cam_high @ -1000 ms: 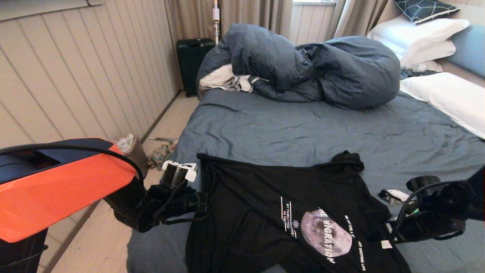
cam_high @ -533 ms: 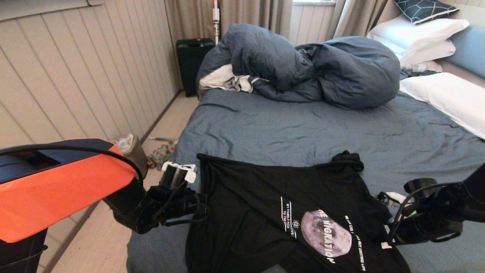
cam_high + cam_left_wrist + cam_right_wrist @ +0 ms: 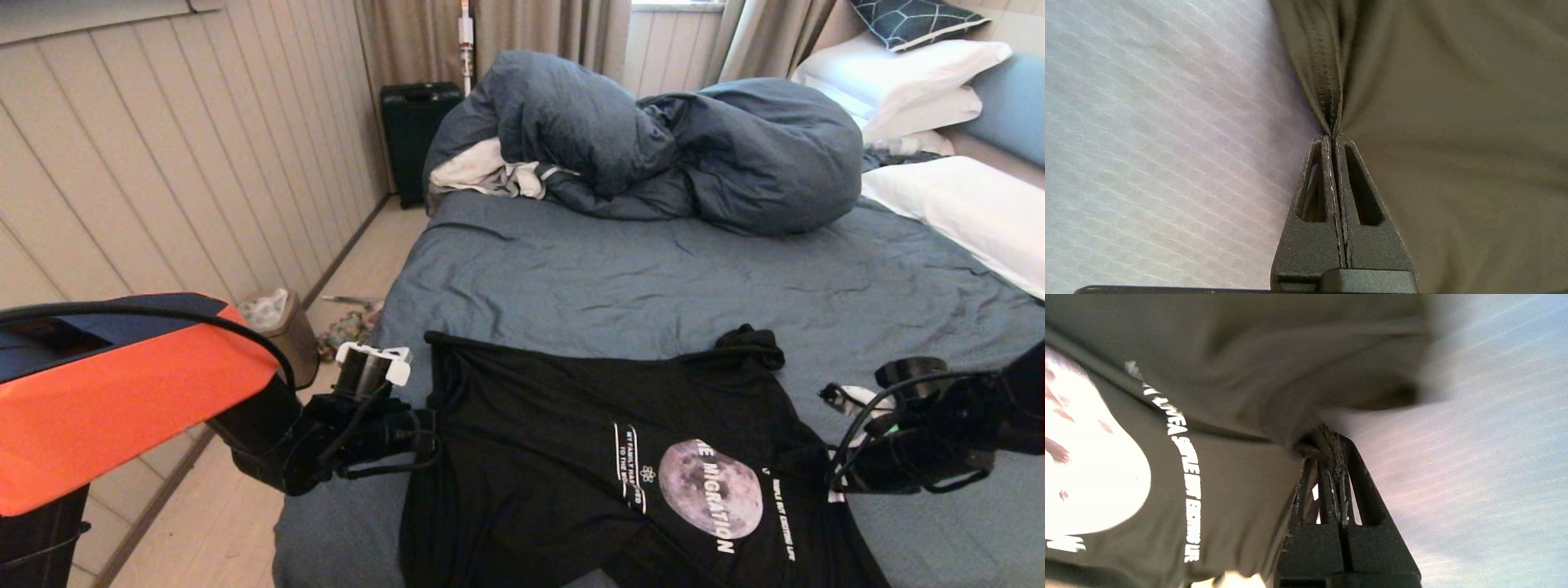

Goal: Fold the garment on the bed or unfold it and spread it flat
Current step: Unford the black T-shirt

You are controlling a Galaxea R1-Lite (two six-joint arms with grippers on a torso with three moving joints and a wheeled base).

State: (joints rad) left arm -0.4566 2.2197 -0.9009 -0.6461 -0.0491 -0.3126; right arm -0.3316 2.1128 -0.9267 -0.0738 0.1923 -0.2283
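Since earlier, right tool (image 3: 824, 478) clamped the garment (image 3: 571, 457); left tool (image 3: 429, 425) grips its opposite edge.

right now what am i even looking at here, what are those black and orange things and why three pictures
It is a robot with two arms, seen by three cameras. The wide picture comes from a camera on its head, looking down at a bed. The orange and black shape on the left is its left arm; the black one on the right is its right arm.

The other two pictures come from cameras on each wrist, looking along the fingers.

A black T-shirt with a moon print lies on the blue sheet. The left gripper is shut on one edge of the shirt, and the right gripper is shut on the opposite edge. Farther back sit a bunched blue duvet and white pillows.
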